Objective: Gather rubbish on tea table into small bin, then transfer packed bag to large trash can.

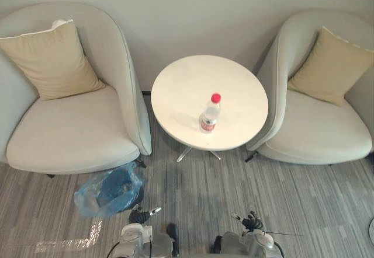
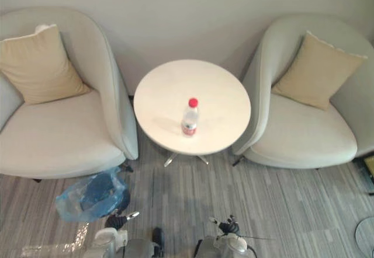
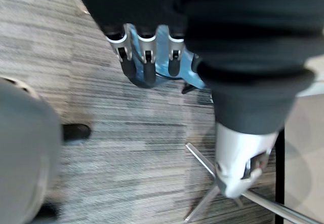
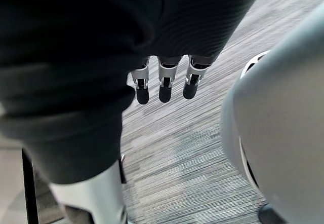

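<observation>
We see a round white tea table [image 1: 181, 86] standing between the left armchair [image 1: 70, 135] and the right armchair [image 1: 315, 138], before a plain wall [image 1: 193, 13]; one clear bottle [image 1: 208, 117] with a red cap stands upright on it; the small bin [image 1: 110, 189], lined with a blue bag [image 1: 87, 197], sits on the grey striped carpet [image 1: 204, 194] just beside the left armchair; our left hand [image 1: 141, 215] and right hand [image 1: 252, 221] hang low over the carpet, fingers straight and relaxed, holding nothing.

Left: pale grey upholstered tub armchair [image 1: 70, 129] stood backed to the plain grey far wall [image 1: 193, 13]; tan square fabric cushion [image 1: 52, 59] leaned on its backrest. Right: matching grey armchair [image 1: 318, 135] held second tan cushion [image 1: 330, 65]. Grey streaked carpet [image 1: 245, 188] covered the near floor.
</observation>
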Tool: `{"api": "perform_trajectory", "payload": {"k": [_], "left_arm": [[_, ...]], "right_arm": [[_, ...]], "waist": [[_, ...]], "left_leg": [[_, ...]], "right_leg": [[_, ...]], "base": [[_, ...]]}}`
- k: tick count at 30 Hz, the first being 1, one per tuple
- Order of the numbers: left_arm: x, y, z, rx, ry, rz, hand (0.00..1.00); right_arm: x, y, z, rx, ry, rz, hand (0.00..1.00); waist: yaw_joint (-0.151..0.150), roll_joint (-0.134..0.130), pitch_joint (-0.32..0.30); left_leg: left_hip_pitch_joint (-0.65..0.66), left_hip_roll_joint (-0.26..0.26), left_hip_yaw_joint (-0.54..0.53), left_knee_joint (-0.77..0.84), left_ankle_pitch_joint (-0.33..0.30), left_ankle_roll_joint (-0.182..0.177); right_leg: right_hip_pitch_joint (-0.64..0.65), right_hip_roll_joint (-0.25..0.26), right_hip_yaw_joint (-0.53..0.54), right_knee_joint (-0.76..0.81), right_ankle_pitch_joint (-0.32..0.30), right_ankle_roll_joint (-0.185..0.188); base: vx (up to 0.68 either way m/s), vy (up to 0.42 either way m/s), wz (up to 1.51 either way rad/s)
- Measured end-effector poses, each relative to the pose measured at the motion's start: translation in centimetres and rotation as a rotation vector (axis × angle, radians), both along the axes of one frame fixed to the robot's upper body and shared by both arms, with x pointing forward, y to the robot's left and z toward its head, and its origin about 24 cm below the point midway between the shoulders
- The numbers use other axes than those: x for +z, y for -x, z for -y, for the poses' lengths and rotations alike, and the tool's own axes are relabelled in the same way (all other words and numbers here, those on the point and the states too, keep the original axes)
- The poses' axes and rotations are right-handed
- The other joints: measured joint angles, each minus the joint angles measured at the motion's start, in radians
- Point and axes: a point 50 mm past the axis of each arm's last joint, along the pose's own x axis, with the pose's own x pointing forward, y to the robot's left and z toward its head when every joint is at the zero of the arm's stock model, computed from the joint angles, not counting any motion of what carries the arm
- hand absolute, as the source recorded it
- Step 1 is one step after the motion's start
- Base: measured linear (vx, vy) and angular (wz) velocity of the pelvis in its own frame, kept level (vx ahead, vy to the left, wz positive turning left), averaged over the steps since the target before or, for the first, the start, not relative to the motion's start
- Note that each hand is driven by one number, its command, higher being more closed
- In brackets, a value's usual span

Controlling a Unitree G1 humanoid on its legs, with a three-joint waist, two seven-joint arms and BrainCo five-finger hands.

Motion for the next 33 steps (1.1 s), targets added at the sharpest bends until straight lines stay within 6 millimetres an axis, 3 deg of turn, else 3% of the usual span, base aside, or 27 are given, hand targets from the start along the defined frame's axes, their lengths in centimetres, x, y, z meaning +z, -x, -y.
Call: {"api": "perform_trajectory", "payload": {"k": [1,2,3,4,5,6,9,11,13,16,17,18,21,26,33], "left_arm": [[-0.2,0.4,0.0,-0.004,-0.002,-0.015,0.0],[-0.5,0.9,-0.2,0.0,-0.005,-0.035,0.0],[-0.7,1.1,-0.2,0.006,-0.002,-0.046,0.0],[-0.8,1.3,0.6,0.012,0.021,-0.053,0.0],[-0.9,1.3,0.7,0.011,0.025,-0.054,0.0],[-1.0,1.4,1.2,0.018,0.041,-0.057,0.0],[-1.0,1.1,1.2,0.014,0.041,-0.059,0.0],[-0.6,0.6,1.4,0.015,0.045,-0.033,0.0],[-0.6,0.5,1.7,0.012,0.052,-0.028,0.0],[-0.5,0.3,1.7,0.01,0.053,-0.02,0.0],[-0.5,0.4,1.9,0.008,0.057,-0.023,0.0],[-0.6,0.5,1.9,0.009,0.057,-0.026,0.0],[-0.3,0.0,1.1,-0.006,0.029,-0.014,0.0],[-0.7,1.0,0.8,-0.008,0.018,-0.042,0.0],[-0.8,1.2,1.1,-0.034,0.014,-0.053,0.0]], "right_arm": [[-0.1,0.2,0.2,-0.001,0.004,-0.006,0.0],[-0.3,0.8,0.2,-0.005,0.002,-0.021,0.0],[-0.3,1.0,0.4,-0.004,0.008,-0.027,0.0],[-0.3,0.9,1.2,-0.004,0.028,-0.03,0.0],[-0.3,1.0,1.4,-0.005,0.032,-0.031,0.0],[-0.1,0.9,1.9,-0.009,0.043,-0.027,0.0],[-0.3,1.3,1.9,-0.016,0.041,-0.037,0.0],[-0.4,1.7,1.9,-0.019,0.041,-0.042,0.0],[-0.4,1.6,2.1,-0.025,0.045,-0.039,0.0],[-0.5,1.9,2.1,-0.031,0.044,-0.045,0.0],[-0.5,2.2,2.3,-0.034,0.05,-0.054,0.0],[-0.5,2.3,2.6,-0.038,0.056,-0.056,0.0],[-0.6,2.3,2.0,-0.038,0.04,-0.056,0.0],[-0.5,2.0,1.5,-0.03,0.032,-0.038,0.0],[0.2,1.8,1.8,-0.018,0.089,-0.005,0.0]], "waist": [[0.0,-0.001,0.0],[0.0,-0.038,-0.005],[-0.003,-0.031,0.002],[-0.004,0.011,-0.009],[-0.007,0.017,-0.014],[-0.009,0.045,-0.014],[-0.012,0.041,-0.003],[0.0,0.044,0.002],[0.004,0.05,0.003],[0.006,0.052,0.003],[0.006,0.073,-0.007],[0.006,0.077,-0.005],[0.005,0.04,-0.011],[0.005,0.034,-0.01],[-0.002,0.033,-0.011]], "left_leg": [[0.024,0.002,-0.013,0.0,-0.015,-0.024],[0.053,-0.032,-0.041,0.003,-0.038,-0.054],[0.064,-0.037,-0.057,0.005,-0.052,-0.062],[0.068,0.002,-0.071,0.005,-0.057,-0.069],[0.072,0.007,-0.081,0.005,-0.06,-0.073],[0.074,0.033,-0.092,0.012,-0.08,-0.093],[0.006,0.077,-0.104,0.227,-0.103,-0.13],[-0.096,0.129,-0.078,0.511,-0.108,-0.148],[-0.14,0.15,-0.042,0.544,-0.126,-0.129],[-0.173,0.114,-0.048,0.302,-0.11,-0.123],[-0.153,0.096,-0.082,0.125,0.013,-0.126],[-0.147,0.096,-0.085,0.117,0.042,-0.11],[-0.119,0.046,-0.077,0.071,0.054,-0.098],[-0.025,0.019,-0.076,-0.019,0.069,-0.082],[-0.01,0.023,-0.076,-0.102,0.11,-0.089]], "right_leg": [[0.007,0.027,0.024,-0.132,0.117,-0.011],[0.009,0.009,0.061,-0.2,0.315,-0.043],[0.011,0.004,0.053,-0.17,0.283,-0.076],[0.016,0.026,0.039,-0.155,0.267,-0.071],[0.026,0.031,0.036,-0.169,0.254,-0.072],[0.051,0.058,0.009,-0.196,0.233,-0.08],[0.135,0.082,-0.029,-0.244,0.192,-0.09],[0.222,0.099,-0.045,-0.275,0.166,-0.103],[0.255,0.1,-0.046,-0.273,0.151,-0.101],[0.272,0.076,-0.037,-0.263,0.141,-0.087],[0.275,0.082,-0.027,-0.259,0.13,-0.07],[0.279,0.084,-0.014,-0.258,0.127,-0.065],[0.283,0.042,0.002,-0.269,0.115,-0.037],[0.34,0.025,0.012,-0.295,0.106,-0.026],[0.319,0.038,0.031,-0.295,0.106,-0.027]], "base": [[0.41,-0.204,0.48],[0.35,-0.177,0.51],[0.24,-0.164,0.47],[0.15,-0.111,0.32],[0.29,-0.183,0.3],[0.32,-0.212,0.4],[0.21,-0.165,0.48],[0.16,-0.095,0.18],[0.2,-0.011,-0.02],[0.22,0.101,-0.13],[0.24,0.154,-0.17],[0.24,0.132,-0.19],[0.21,0.105,0.02],[0.12,0.026,0.03],[0.01,-0.038,-0.05]]}}
